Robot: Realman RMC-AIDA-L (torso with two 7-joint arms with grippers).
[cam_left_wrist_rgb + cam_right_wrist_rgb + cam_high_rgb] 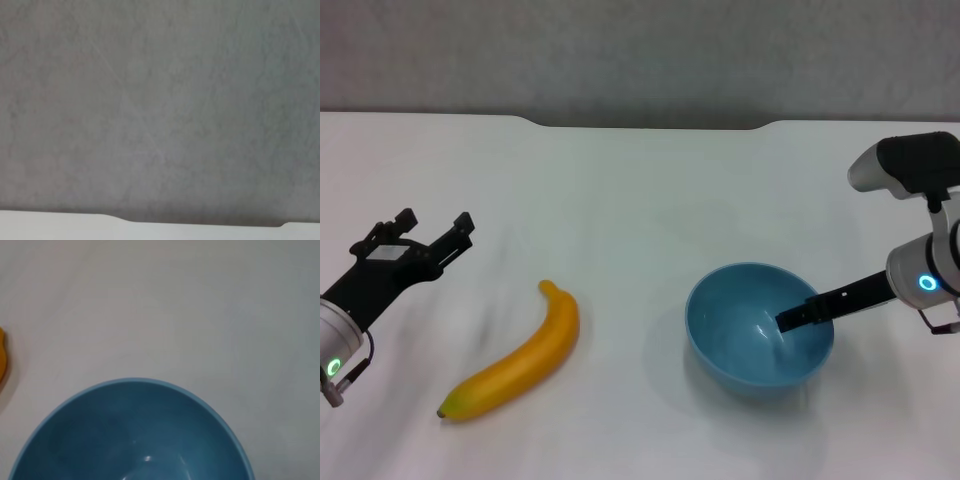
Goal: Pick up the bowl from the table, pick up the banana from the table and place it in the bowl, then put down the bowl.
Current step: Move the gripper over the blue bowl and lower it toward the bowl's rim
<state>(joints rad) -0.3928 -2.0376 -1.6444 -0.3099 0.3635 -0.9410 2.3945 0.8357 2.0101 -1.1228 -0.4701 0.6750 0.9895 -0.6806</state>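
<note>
Bowl (135,435) on white table (640,190)

Bowl (759,326): plain light blue, glossy inside. Banana (516,356): yellow-orange, with a dark greenish tip at its near end. Table (640,200): plain white. Wall (640,55) beyond the far edge: mottled grey. Left gripper (435,235): black. Right gripper (795,318): black, on a white and black arm with a blue ring light.
</note>
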